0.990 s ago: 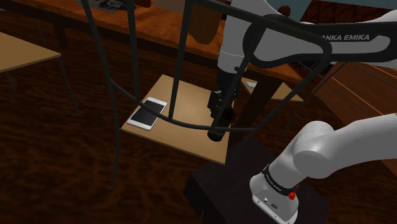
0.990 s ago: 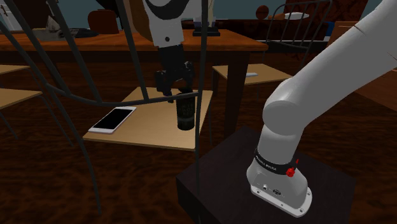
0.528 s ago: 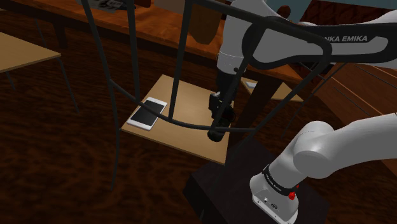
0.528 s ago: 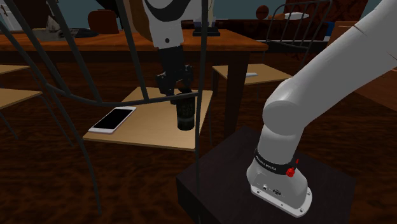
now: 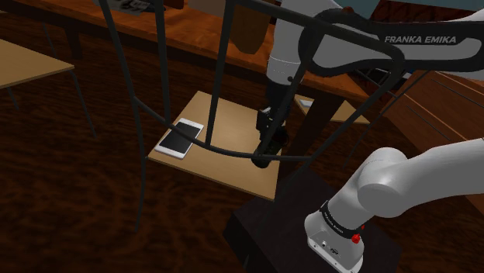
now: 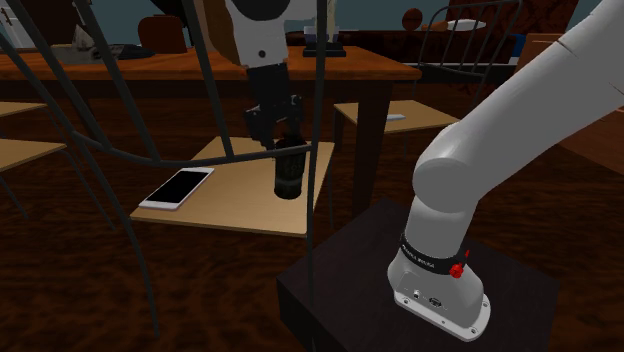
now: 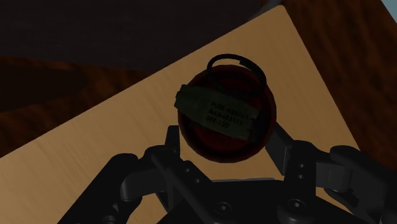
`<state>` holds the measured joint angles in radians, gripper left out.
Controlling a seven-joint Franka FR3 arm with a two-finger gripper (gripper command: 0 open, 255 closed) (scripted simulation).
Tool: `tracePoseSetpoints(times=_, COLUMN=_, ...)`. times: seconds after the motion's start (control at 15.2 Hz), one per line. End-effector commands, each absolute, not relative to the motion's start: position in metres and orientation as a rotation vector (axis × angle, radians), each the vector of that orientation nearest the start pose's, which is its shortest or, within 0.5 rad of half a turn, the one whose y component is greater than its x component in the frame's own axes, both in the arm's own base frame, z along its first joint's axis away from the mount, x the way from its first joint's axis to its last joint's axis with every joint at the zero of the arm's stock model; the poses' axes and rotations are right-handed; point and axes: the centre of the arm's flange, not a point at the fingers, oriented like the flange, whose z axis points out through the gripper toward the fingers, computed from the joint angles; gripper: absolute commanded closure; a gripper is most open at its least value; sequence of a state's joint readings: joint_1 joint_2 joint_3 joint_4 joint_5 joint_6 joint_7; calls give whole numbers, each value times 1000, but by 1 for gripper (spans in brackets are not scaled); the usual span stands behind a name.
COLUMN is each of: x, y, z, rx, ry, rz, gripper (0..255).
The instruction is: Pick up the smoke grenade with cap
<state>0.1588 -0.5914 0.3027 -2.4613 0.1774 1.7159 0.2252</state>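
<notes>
The smoke grenade (image 6: 289, 176) is a dark upright can with an olive lever and a pull ring on its cap (image 7: 219, 113). My black gripper (image 6: 282, 150) comes down on it from above and is shut on its upper part. In the wrist view one finger (image 7: 172, 141) presses each side of the can. In the shoulder view the gripper (image 5: 264, 147) and the grenade (image 5: 262, 160) hang over the near right part of the small light wooden table (image 5: 219, 159). The can's base looks just clear of the tabletop.
A white-edged phone (image 5: 180, 138) (image 6: 177, 187) lies on the same table, toward the shoulder view's left. Thin dark metal bars (image 5: 159, 70) cross in front of the table. My dark stand (image 5: 299, 225) sits close beside it. A larger brown table (image 6: 330, 62) stands behind.
The gripper has risen slightly with the grenade clasped in it, and the can's base has come up from the tabletop. The phone has not moved.
</notes>
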Motion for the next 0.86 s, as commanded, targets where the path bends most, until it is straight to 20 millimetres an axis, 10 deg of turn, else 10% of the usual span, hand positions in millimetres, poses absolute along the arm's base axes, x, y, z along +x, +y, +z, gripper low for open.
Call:
tracePoseSetpoints(times=0.0, x=311, y=181, z=487, rx=-3171, ry=-209, rz=262, gripper=255)
tracePoseSetpoints(times=0.79, x=311, y=181, z=541, rx=-3171, ry=-209, rz=262, gripper=255)
